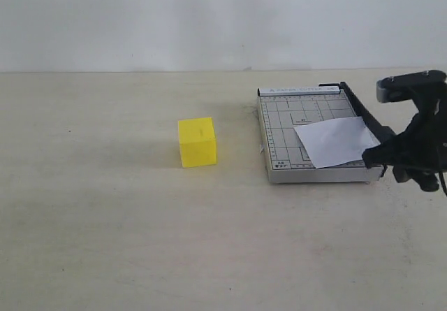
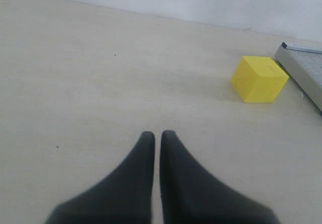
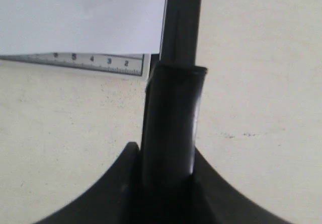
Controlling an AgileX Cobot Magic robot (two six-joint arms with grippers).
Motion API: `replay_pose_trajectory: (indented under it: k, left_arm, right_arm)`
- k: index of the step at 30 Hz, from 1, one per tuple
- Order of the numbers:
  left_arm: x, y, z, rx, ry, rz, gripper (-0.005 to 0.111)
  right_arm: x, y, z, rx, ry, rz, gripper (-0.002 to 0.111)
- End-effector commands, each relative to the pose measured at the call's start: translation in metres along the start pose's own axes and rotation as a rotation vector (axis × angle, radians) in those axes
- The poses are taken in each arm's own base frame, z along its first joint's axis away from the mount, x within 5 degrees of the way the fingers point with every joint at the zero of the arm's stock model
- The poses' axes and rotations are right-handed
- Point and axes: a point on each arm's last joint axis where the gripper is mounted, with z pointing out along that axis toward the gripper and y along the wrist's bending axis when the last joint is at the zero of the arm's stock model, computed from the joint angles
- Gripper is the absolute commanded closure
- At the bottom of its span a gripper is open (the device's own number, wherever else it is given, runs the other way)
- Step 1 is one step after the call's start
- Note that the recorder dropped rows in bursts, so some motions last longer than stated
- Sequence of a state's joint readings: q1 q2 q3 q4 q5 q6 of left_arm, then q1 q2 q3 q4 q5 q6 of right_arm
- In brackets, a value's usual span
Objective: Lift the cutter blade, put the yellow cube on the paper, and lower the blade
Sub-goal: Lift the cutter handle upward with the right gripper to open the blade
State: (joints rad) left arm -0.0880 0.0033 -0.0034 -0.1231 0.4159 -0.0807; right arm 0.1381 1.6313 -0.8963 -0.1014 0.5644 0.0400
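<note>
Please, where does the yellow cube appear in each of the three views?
Exterior view: yellow cube on the table, left of the grey trimmer.
Left wrist view: yellow cube beyond the left gripper, beside the trimmer.
Right wrist view: not in it.
Shared landmark: the grey trimmer, in all three.

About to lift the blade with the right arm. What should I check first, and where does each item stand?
1. Right gripper clamped on the handle of the blade: ok.
2. Paper lying on the grey board: ok.
3. Paper edge free of the blade: cannot tell; it reaches right up to it.
4. Yellow cube on the table, apart from the board: ok.
5. Left gripper out of the blade's swing: ok, shut over bare table.
</note>
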Motion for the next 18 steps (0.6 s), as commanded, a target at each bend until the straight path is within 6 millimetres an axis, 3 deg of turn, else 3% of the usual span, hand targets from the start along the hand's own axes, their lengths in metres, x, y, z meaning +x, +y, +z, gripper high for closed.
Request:
replay_pose_trajectory:
  k: [1,12,18]
  left_arm:
    - [0.000,0.000,0.000,0.002,-0.007,0.004,0.102]
    - [0.000,0.000,0.000,0.002,-0.007,0.004,0.102]
    - [0.000,0.000,0.000,0.002,-0.007,0.004,0.102]
  right_arm:
    - [-0.018,-0.002,-0.035,0.011,-0.232,-0.030,0.100]
    - [-0.056,-0.007,-0.095,0.026,-0.436,-0.014,0.100]
    - [-0.055,-0.008,-0.092,0.030,-0.378,-0.017,0.099]
